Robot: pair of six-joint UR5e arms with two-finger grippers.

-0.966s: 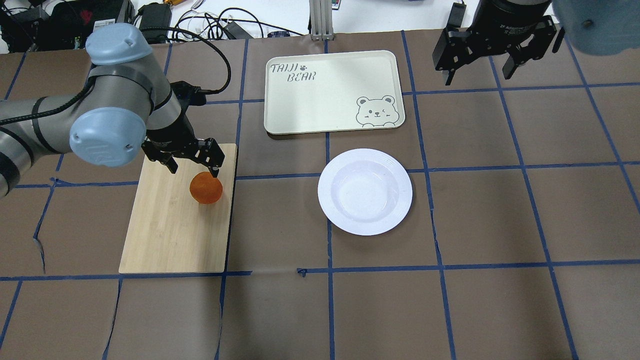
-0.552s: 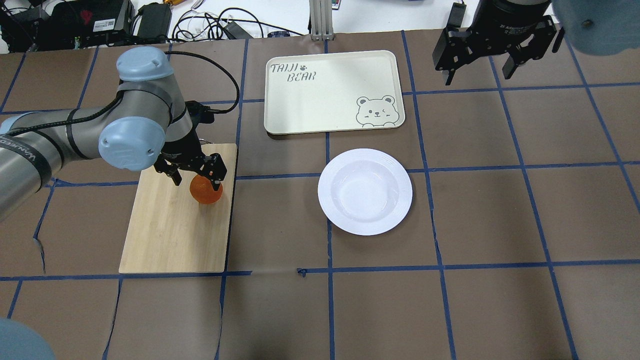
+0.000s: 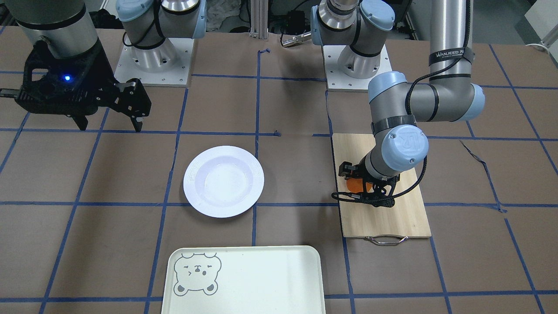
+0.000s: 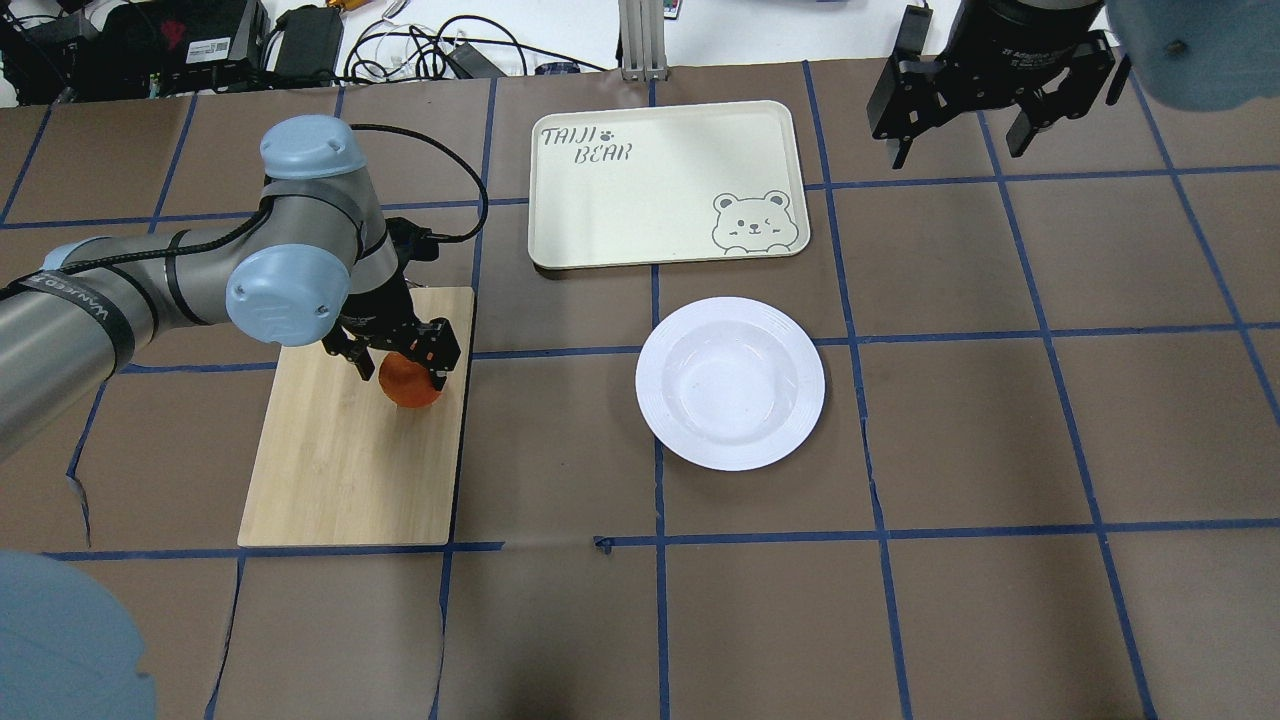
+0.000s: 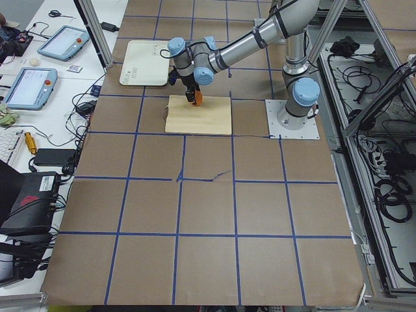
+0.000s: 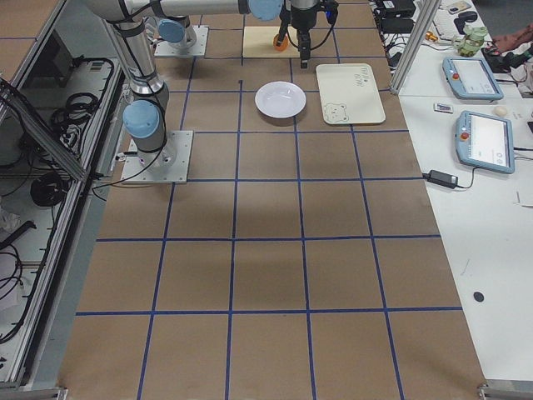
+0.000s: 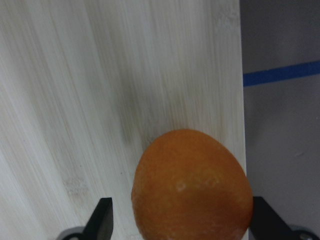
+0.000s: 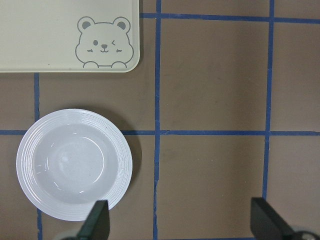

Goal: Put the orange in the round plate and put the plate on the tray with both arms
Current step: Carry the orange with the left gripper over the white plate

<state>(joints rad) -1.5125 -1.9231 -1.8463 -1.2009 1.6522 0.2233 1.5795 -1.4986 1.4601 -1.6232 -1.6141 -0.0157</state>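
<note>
The orange (image 4: 407, 386) (image 7: 192, 187) (image 3: 355, 186) sits on a bamboo cutting board (image 4: 340, 470) near its right edge. My left gripper (image 4: 398, 366) (image 7: 182, 222) is open and lowered over the fruit, one finger on each side. In the left wrist view a small gap shows at the left finger. The white round plate (image 4: 730, 383) (image 3: 223, 181) (image 8: 74, 164) lies empty on the table. Beyond it lies the cream tray (image 4: 640, 200) (image 3: 261, 283) (image 8: 45, 35) with the bear face. My right gripper (image 4: 958, 150) (image 3: 109, 124) hangs open, high over the far right.
The cutting board (image 3: 383, 220) has a metal handle (image 3: 386, 240) on the operators' side. Blue tape lines grid the brown table cover. Cables and boxes (image 4: 200, 40) lie beyond the table's far edge. Both arm bases (image 3: 152, 56) stand on the robot's side.
My left gripper has come down and shifted slightly right, so its open fingers now straddle the orange instead of hovering above it. The right arm, plate and tray have not moved.
</note>
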